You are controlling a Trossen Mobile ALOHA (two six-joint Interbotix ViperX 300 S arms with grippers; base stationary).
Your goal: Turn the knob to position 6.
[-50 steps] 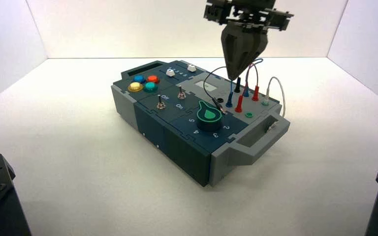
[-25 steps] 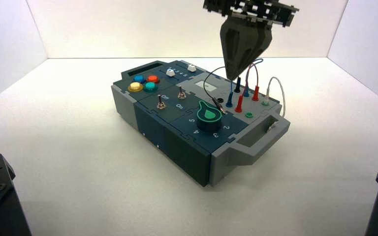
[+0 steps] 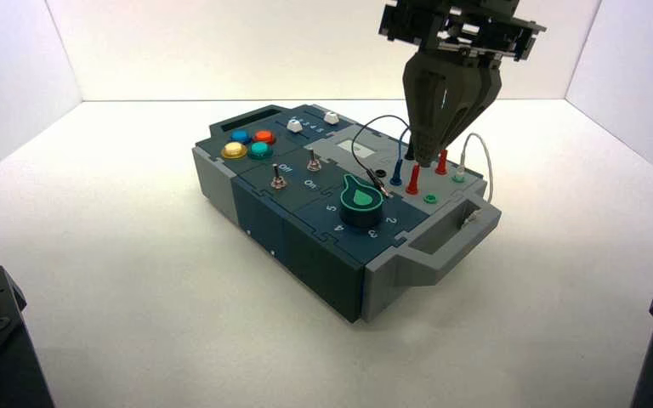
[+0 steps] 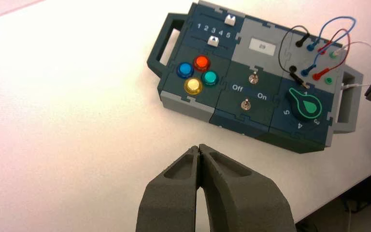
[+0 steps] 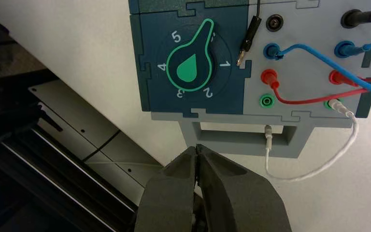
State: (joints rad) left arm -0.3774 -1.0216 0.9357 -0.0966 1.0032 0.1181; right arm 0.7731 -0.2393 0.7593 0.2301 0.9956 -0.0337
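Since the knob (image 3: 361, 204) is apparently pointing at 6, the closed right gripper (image 3: 425, 161) is hovering clear, high view's upper right, the closed left gripper (image 4: 199, 147) idling off-frame.

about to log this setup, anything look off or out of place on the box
One thing: the black lead's metal tip lies loose near the knob, while the black socket beside it sits empty. That looks odd because the blue and red plugs nearby are seated in sockets.
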